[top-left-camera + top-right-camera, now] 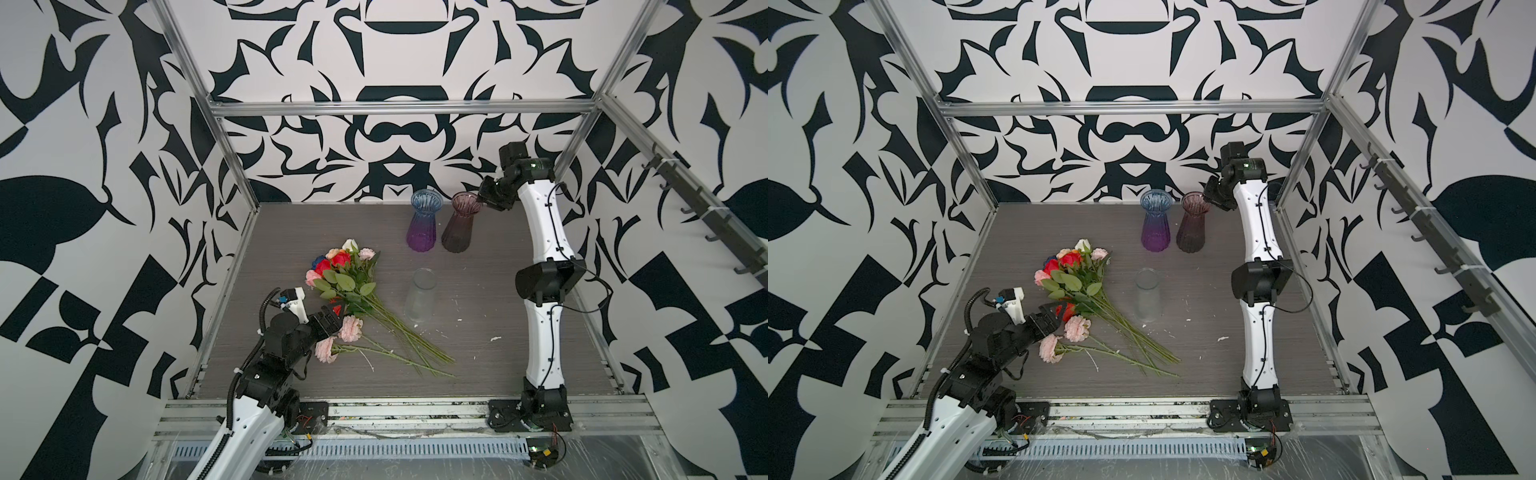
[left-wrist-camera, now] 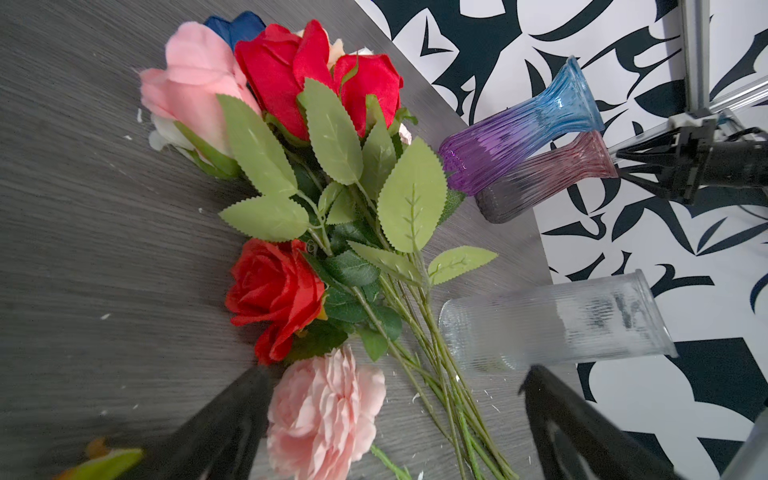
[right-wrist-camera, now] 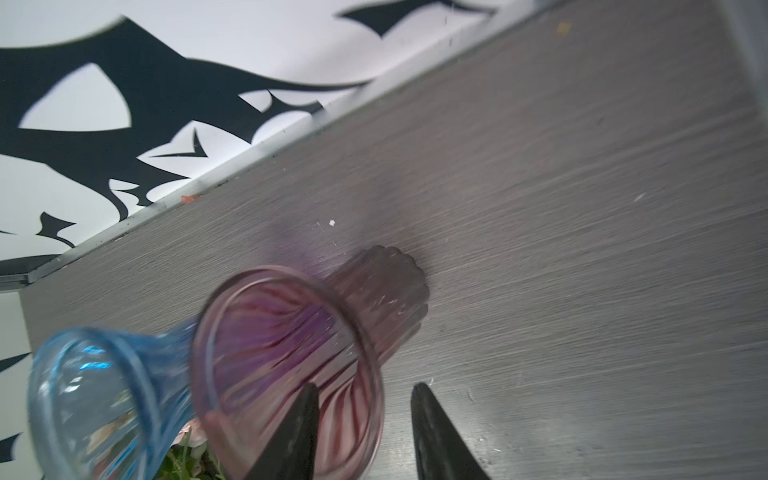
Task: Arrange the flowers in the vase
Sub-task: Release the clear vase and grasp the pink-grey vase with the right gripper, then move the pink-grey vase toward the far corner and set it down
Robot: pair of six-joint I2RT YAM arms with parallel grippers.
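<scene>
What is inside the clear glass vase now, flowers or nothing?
Nothing: it is empty. The clear glass vase stands upright, and the flowers all lie on the table beside it.

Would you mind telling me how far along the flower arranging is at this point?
Done: nothing yet; the clear ribbed glass vase, blue-to-purple ribbed vase and pink-to-grey ribbed vase all stand empty. In hand: the open left gripper hovers over the artificial flowers lying bunched on the grey table; the right gripper straddles the pink-to-grey vase's rim, jaws apart. Left: every stem.
</scene>
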